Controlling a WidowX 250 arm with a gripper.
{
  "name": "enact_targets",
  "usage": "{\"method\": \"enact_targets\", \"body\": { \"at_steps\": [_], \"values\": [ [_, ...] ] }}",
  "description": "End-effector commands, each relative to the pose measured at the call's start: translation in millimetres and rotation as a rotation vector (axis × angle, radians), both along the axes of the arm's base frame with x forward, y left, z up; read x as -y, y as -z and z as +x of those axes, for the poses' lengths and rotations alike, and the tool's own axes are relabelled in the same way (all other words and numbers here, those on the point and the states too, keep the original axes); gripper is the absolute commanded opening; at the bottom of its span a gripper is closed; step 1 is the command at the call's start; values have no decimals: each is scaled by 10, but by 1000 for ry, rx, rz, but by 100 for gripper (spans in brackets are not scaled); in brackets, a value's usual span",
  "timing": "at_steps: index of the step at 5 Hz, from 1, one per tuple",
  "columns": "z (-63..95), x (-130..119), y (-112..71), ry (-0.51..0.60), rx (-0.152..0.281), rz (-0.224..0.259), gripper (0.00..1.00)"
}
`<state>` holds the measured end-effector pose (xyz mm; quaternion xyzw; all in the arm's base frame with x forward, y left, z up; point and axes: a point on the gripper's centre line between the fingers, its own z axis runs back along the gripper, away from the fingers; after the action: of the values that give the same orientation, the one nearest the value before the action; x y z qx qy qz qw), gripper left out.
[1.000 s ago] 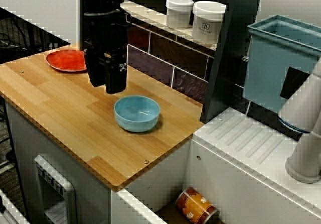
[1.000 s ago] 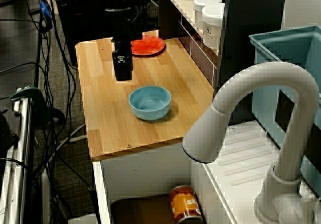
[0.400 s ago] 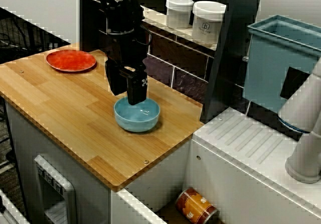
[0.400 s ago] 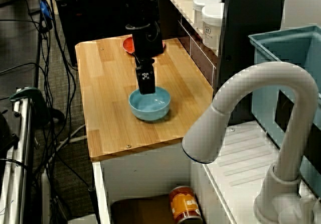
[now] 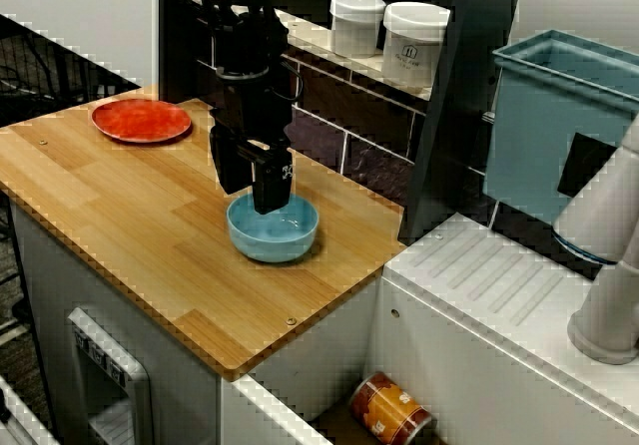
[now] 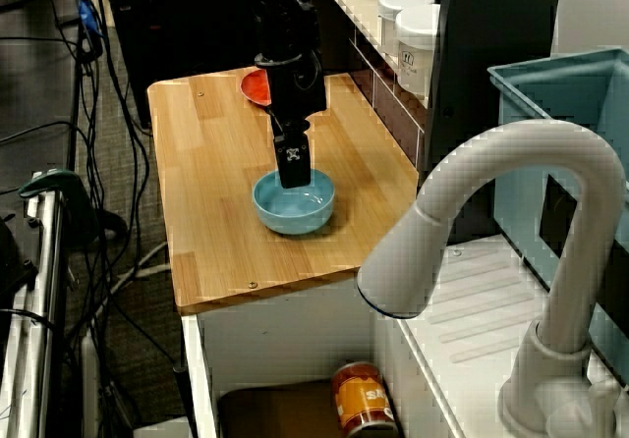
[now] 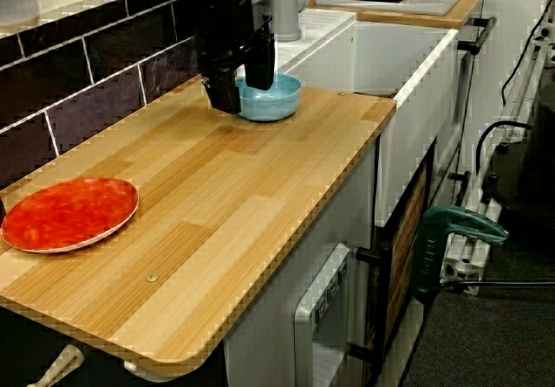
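The blue bowl (image 5: 275, 230) sat mouth up on the bench (image 5: 120, 206), well apart from the red plate (image 5: 140, 120), while the arm pointed straight down, its tool (image 5: 250, 198) wide across the bowl's plate-side rim.

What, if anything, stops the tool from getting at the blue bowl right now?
Probably nothing, so yes: the tool sits at the rim of the blue bowl, jaws apart, one finger seemingly inside. Nothing else stands near it on the wooden worktop.
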<state>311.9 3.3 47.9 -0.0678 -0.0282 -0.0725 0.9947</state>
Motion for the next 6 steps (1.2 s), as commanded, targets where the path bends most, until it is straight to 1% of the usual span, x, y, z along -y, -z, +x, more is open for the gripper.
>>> {"method": "enact_targets", "body": {
  "at_steps": [1,2,3,5,6],
  "values": [
    [21,-170,-89,50,-4,68,100],
    [-26,-306,-131,70,-29,91,100],
    [-82,-496,-138,51,-35,89,100],
    [-212,-873,-156,-19,-29,63,100],
    [-259,-1092,-145,-68,-33,40,100]
  ]
}}
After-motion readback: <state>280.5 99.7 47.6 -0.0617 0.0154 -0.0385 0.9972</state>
